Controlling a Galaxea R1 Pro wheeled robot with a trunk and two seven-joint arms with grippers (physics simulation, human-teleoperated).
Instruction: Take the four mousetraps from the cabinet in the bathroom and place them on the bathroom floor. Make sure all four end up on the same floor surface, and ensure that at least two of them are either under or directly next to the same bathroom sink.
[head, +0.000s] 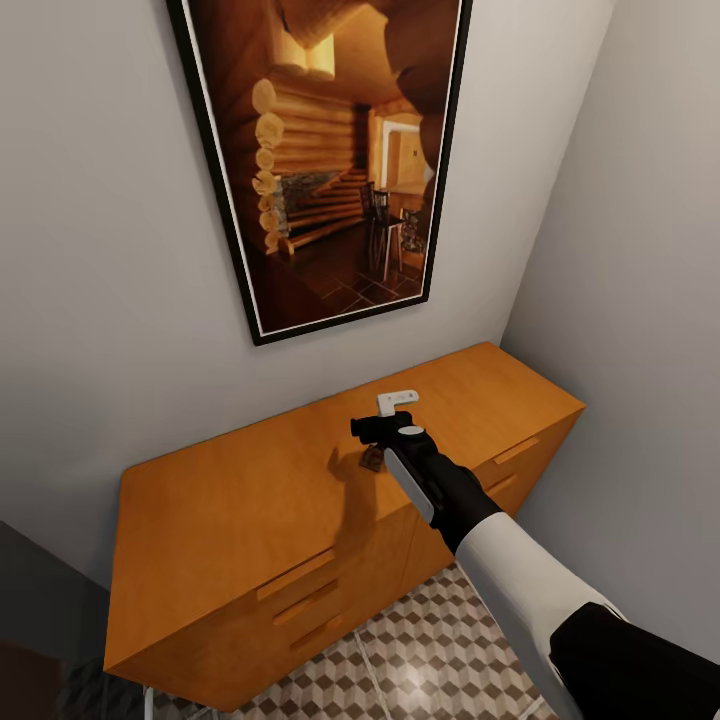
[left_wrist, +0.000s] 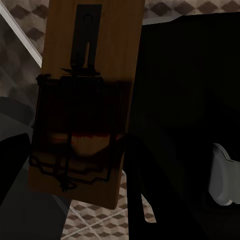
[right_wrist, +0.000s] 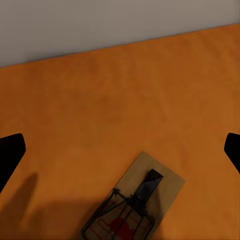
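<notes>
While poised over the cabinet (head: 330, 490) top, right end effector (right_wrist: 120, 150) spread apart above a mousetrap (right_wrist: 132, 207).

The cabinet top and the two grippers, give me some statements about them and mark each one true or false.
1. A mousetrap lies flat on the cabinet top. True.
2. The right gripper is shut on that mousetrap. False: its fingers are spread wide and hover above it.
3. The left wrist view shows a second mousetrap close up, with patterned floor tiles behind it. True.
4. The cabinet's drawers stand pulled open. False: all visible drawer fronts sit flush.
5. A framed picture hangs on the wall above the cabinet. True.
</notes>
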